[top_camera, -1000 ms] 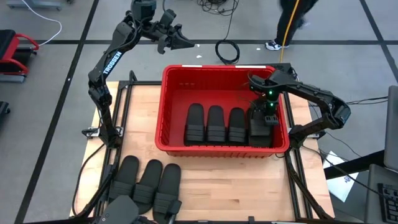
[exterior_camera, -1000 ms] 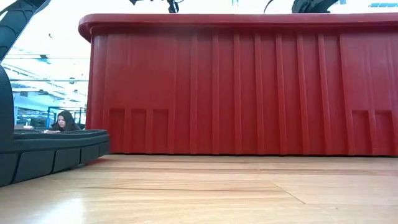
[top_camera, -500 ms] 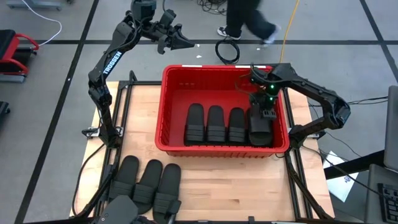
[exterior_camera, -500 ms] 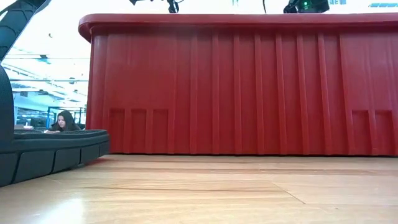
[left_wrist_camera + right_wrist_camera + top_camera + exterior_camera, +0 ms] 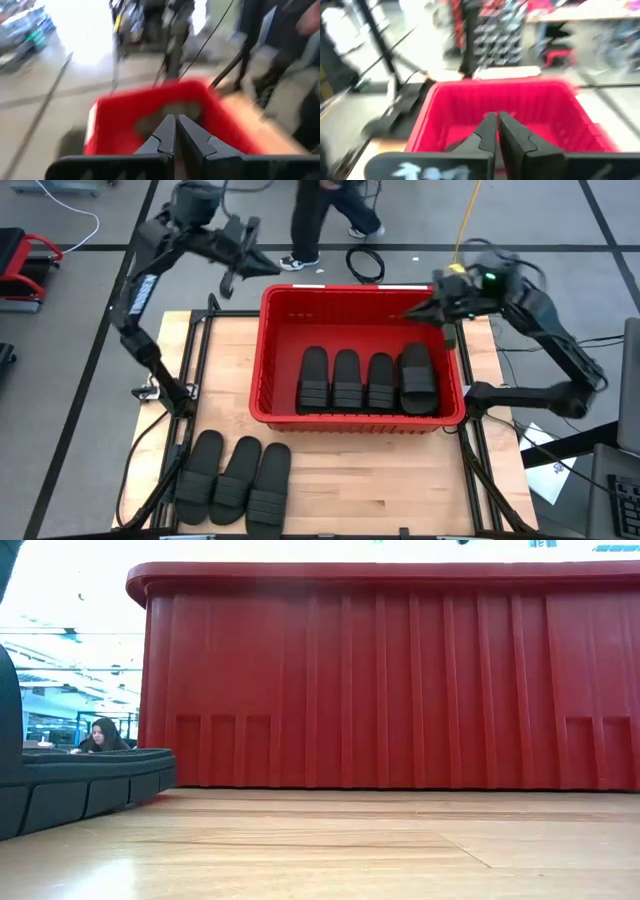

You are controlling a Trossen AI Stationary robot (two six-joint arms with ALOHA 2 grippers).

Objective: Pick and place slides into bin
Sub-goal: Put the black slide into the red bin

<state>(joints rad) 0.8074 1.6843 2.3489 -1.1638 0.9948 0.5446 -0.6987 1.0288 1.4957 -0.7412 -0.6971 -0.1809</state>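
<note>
High view: the red bin (image 5: 262, 350) sits on the wooden table (image 5: 390, 480) with four black slides (image 5: 367, 380) lying side by side on its floor; the rightmost one now lies bare, where a second ago the right gripper (image 5: 412, 313) hung over it with its fingers spread. That gripper has since lifted out to the bin's far right corner, above the rim, and its fingers are pressed together on nothing. The left gripper (image 5: 268, 268) has swung too, from beyond the bin's far side to a spot off the far left corner, fingers pinched together and empty. Three more slides (image 5: 233, 477) rest in a row on the table near its front left. A person (image 5: 320, 220) walks on the floor beyond the table, farther left than before.

Low view: the bin's ribbed wall fills the picture; a slide's edge shows at the left. The arm parts seen above the rim earlier are gone.

Left wrist view: narrowed fingers (image 5: 161, 137) point at the bin.

Right wrist view: closed fingers (image 5: 484, 134) aim into the bin.
</note>
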